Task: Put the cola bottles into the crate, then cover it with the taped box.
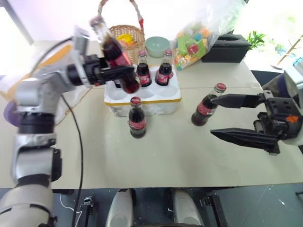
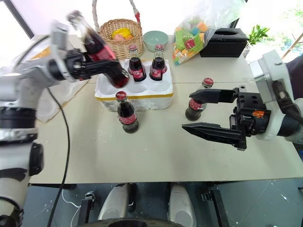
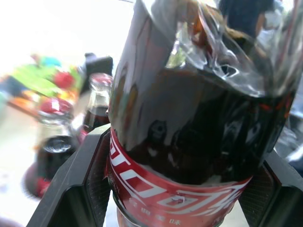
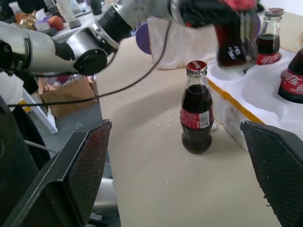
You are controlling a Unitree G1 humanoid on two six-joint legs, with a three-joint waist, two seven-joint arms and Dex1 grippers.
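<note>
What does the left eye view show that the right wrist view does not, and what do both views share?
Left eye view: the wicker basket, green bowl, bag of toys, black tissue box, and a lone cola bottle near the open right gripper.
Right wrist view: a brown cardboard box beyond the table edge.
Both: the left gripper holding a tilted cola bottle over the crate, two bottles in its wells, and a front bottle standing before it.

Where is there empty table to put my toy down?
The front of the table, nearer than the two standing bottles, is bare. It is crowded behind, around the crate, wicker basket and toy bag.
</note>
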